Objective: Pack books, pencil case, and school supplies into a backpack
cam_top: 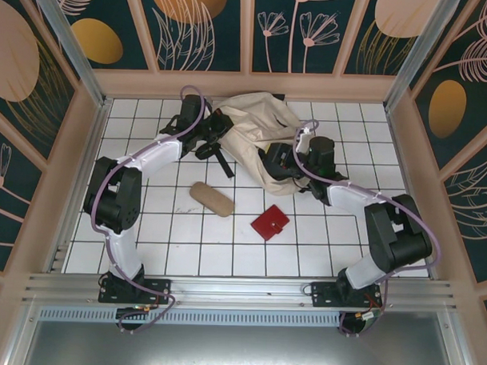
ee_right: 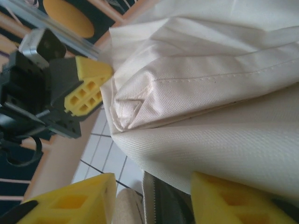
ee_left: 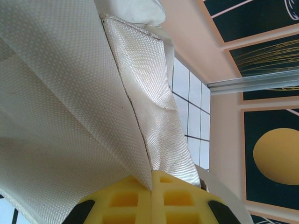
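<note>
Pinching the backpack by a seam, tight in the left fingers, probably to prop the mouth open. Straddling the zip edge with right fingers parted, gripping nothing. Got pencil case and red case loose on the surface nearby.

The top camera is looking steeply down from above and behind the arm bases (they are sitting at 6 o'clock), taking in the whole tiled counter from afar, the backpack lying toward 12 o'clock. The left wrist camera is hovering very near the backpack's weave, facing out past the left claw at 6 o'clock. The right wrist camera is looking over the right claw at 6 o'clock, equally near the fabric, and is sharing the left claw at 9 o'clock with the top view.
</note>
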`<state>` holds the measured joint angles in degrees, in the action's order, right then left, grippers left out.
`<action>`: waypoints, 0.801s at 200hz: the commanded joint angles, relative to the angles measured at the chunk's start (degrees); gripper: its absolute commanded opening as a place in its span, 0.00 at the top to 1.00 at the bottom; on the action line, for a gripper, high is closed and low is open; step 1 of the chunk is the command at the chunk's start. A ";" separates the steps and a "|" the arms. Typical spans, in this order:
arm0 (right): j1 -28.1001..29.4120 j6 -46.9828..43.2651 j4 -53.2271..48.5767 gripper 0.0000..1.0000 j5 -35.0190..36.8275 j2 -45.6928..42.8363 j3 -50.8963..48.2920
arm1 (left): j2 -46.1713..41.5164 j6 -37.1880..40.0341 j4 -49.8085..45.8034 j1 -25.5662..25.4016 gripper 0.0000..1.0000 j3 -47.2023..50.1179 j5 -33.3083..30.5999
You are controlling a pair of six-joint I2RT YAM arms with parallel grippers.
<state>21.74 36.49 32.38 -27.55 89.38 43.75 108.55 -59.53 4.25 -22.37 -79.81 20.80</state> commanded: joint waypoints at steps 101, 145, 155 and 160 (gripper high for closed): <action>1.83 4.67 -0.15 0.64 -6.90 0.50 -4.79 | -1.95 1.76 4.18 0.05 1.00 -1.75 4.38; 3.67 8.62 -0.14 0.64 -4.68 -1.47 -6.25 | -1.94 1.74 4.44 0.05 1.00 -1.66 4.67; 4.01 9.19 -0.38 0.62 -4.14 -0.32 -5.47 | -1.85 1.63 4.62 0.04 1.00 -1.58 4.82; 3.99 9.75 0.21 0.61 -4.18 0.33 -5.15 | -1.85 1.57 4.71 0.05 1.00 -1.53 4.94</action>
<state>24.45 43.29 30.65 -32.40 89.62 37.82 108.55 -59.18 4.25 -22.37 -79.81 22.31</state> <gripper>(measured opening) 0.377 0.049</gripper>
